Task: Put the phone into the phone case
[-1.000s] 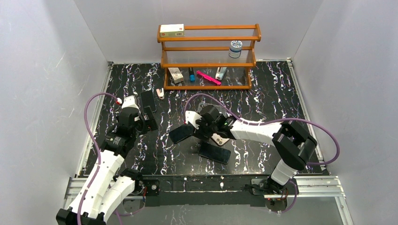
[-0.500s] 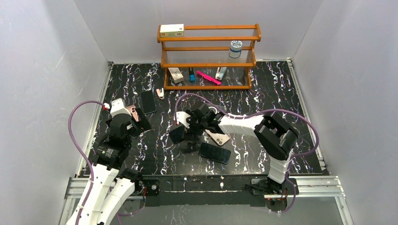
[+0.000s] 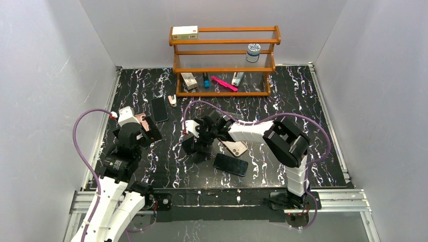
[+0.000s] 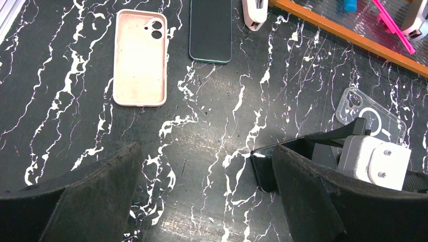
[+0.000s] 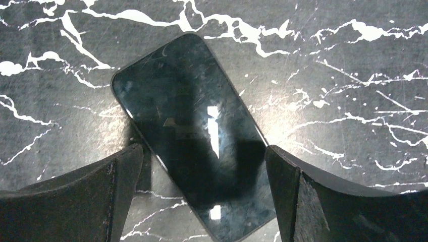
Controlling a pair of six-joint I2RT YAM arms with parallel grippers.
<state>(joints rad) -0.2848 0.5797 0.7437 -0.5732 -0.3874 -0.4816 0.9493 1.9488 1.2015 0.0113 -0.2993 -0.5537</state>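
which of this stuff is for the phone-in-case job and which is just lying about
Job: black phone under the right pincer, pink case, clear case.
Lying about: wooden shelf, white box, tin, pink comb.

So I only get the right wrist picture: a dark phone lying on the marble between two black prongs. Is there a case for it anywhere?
Observer: Yes. The left wrist view shows a pink case lying flat, well away from your phone.
Operator: Only that one?
Observer: No. A clear case lies next to the right tool, partly behind it in that view.
Operator: Any other phones?
Observer: Three: a dark phone beside the pink case, plus a pale phone and a black phone by the right arm.
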